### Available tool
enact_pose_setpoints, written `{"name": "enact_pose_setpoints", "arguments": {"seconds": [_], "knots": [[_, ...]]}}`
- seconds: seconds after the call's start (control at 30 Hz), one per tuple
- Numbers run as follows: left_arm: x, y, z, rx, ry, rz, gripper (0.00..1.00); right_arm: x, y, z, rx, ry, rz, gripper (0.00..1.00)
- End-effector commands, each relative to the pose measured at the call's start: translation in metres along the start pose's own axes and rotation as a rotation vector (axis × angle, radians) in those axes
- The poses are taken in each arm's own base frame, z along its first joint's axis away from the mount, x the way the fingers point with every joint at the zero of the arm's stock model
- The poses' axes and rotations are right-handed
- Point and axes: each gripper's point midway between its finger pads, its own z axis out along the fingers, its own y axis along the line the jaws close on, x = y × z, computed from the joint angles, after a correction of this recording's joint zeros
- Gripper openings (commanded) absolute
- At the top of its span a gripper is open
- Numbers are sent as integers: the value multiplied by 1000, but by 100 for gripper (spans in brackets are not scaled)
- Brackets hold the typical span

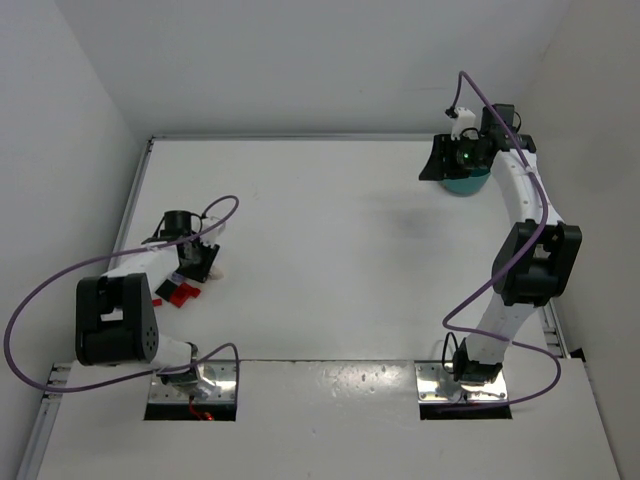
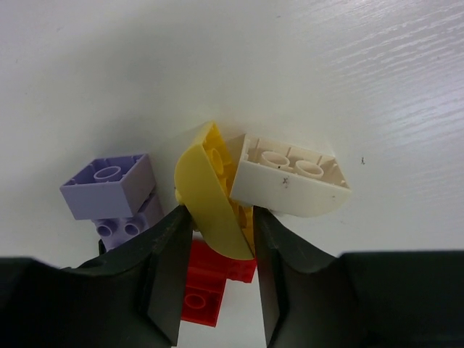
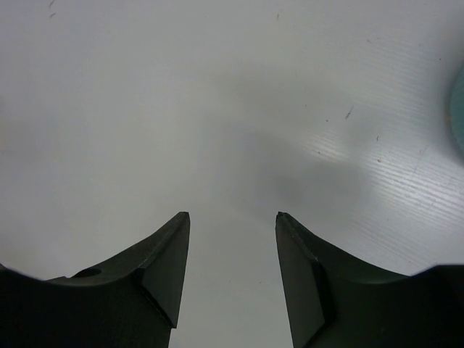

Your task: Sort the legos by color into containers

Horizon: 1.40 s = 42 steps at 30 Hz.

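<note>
In the left wrist view my left gripper [image 2: 221,217] has its two black fingertips pressed on either side of a curved yellow lego [image 2: 206,188]. A cream-white lego [image 2: 290,176] leans against the yellow one on the right. A pale purple lego [image 2: 109,185] sits to the left, and a red lego [image 2: 206,290] lies under the jaws. In the top view this gripper [image 1: 195,262] is at the left with red legos [image 1: 183,293] beside it. My right gripper [image 1: 440,160] is open and empty beside the teal dish [image 1: 466,183], whose rim [image 3: 460,109] shows in the right wrist view.
White walls close in the table at the left, back and right. Purple cables loop from both arms. The right arm's wrist hides most of the teal dish from above.
</note>
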Motion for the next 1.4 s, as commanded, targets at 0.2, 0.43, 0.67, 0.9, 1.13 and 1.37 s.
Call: {"name": "enact_pose_setpoints", "arguments": {"seconds": [0.2,0.43,0.67,0.9,1.13,1.37], "knots": [[-16,-15,-6,66,-109,35,26,11,32,-2,-147,-10,83,52],[-63,-44,-68,163,-440,161,23,52,102,2,-449,27,272,52],[-86,-103,-137,450,-631,302,24,43,186,-26,-686,-107,-29,55],[-92,-167,-171,792,-638,366,27,47,258,-34,-877,-140,-335,51],[-109,-214,-205,1029,-637,375,27,73,312,-2,-987,-64,-471,49],[-119,-221,-223,1133,-650,355,27,83,350,-11,-1108,-21,-524,63]]}}
